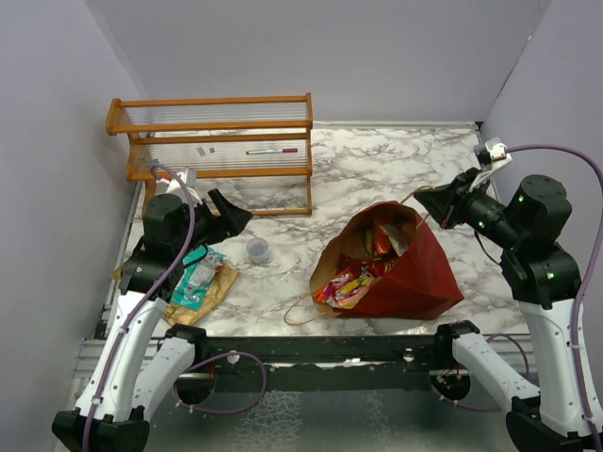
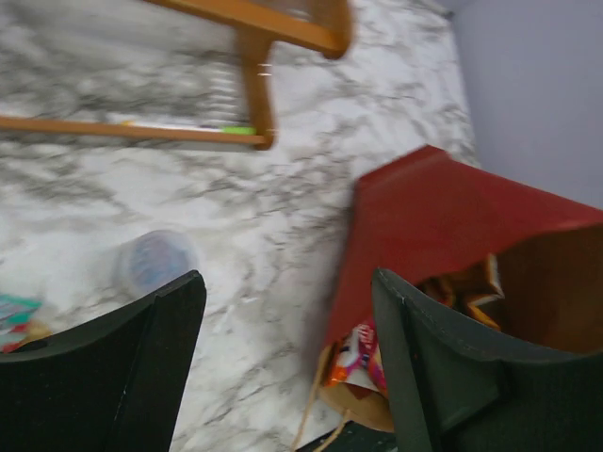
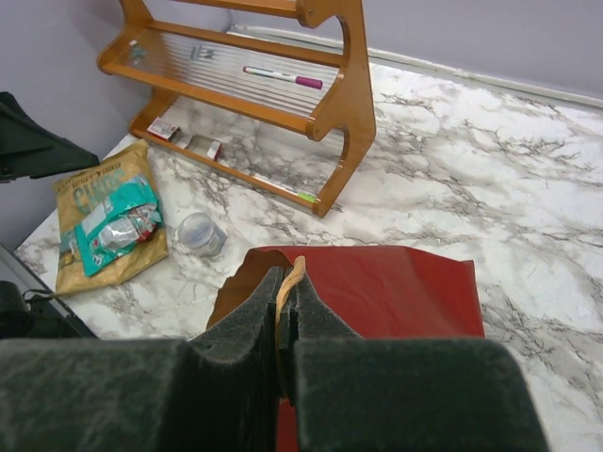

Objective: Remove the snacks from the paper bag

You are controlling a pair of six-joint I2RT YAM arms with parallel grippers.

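The dark red paper bag [image 1: 415, 273] lies tilted on the marble table, its mouth facing left, with several colourful snacks [image 1: 353, 278] inside. My right gripper [image 1: 429, 202] is shut on the bag's twisted paper handle [image 3: 294, 268] and holds that edge up. My left gripper [image 1: 231, 215] hovers to the left of the bag, open and with nothing in it. In the left wrist view its fingers [image 2: 141, 367] frame bare marble, with the bag [image 2: 424, 217] and a red-orange packet [image 2: 356, 353] at the right. A teal packet [image 1: 198, 275] lies on a tan packet [image 1: 219, 290] at the table's left.
A small clear round container [image 1: 257, 250] stands between the left gripper and the bag. A wooden rack [image 1: 221, 141] with a pen on it stands at the back left. Purple walls close in the table on three sides.
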